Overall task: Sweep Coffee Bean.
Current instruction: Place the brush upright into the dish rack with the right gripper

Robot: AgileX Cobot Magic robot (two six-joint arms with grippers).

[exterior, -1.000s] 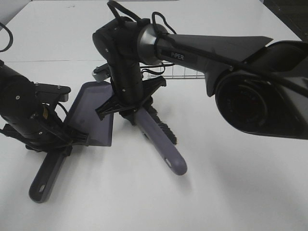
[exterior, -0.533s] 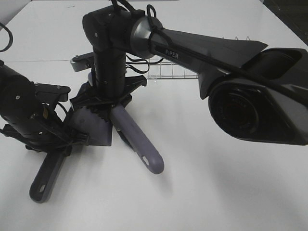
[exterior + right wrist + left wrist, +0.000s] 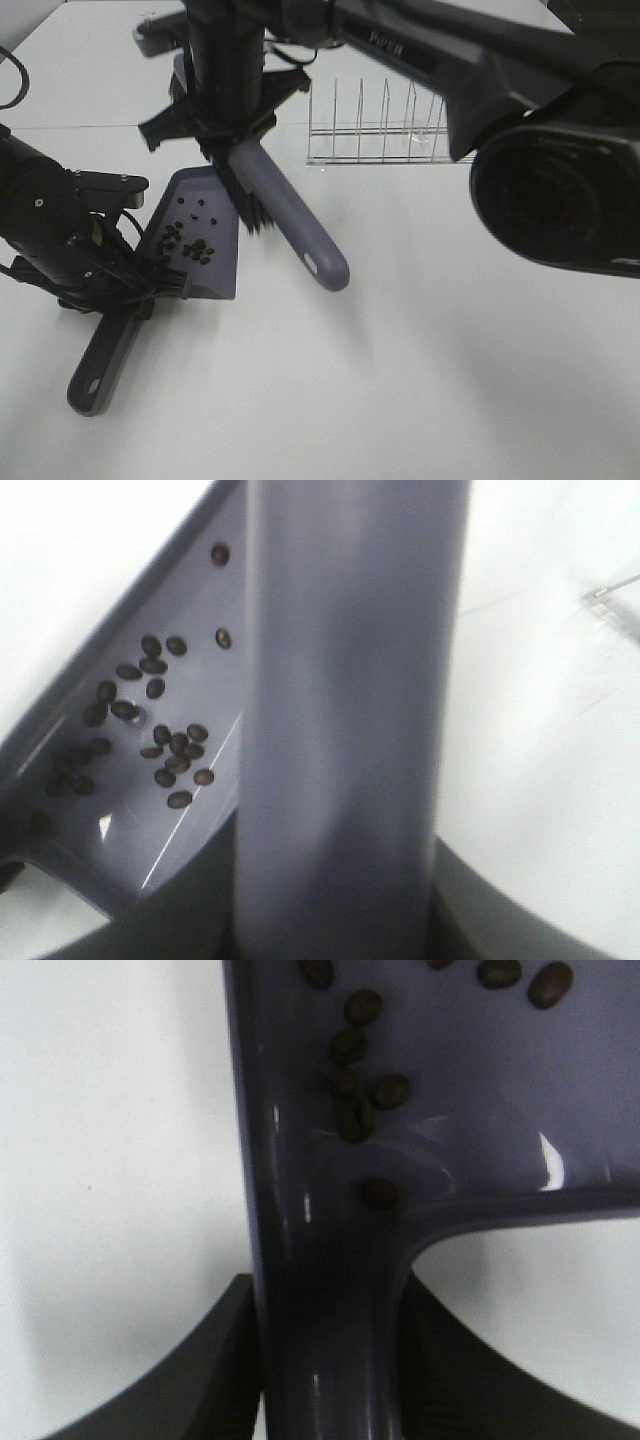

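Left fingers (image 3: 205, 1380) stay clenched on the handle of the dustpan (image 3: 222, 285), holding it down on the table (image 3: 450, 380) at the left. The right fingers (image 3: 510, 930) grip the brush (image 3: 290, 215) by its handle. Within the last second the brush has swept leftward across the pan's mouth and come up toward the far side, its bristles now hanging over the pan's right edge. That uncovers the coffee beans (image 3: 190, 240), scattered inside the dustpan toward its handle end. I can spot none loose on the table, so the sweeping looks about done. The wire rack (image 3: 380, 125) stands untouched behind.
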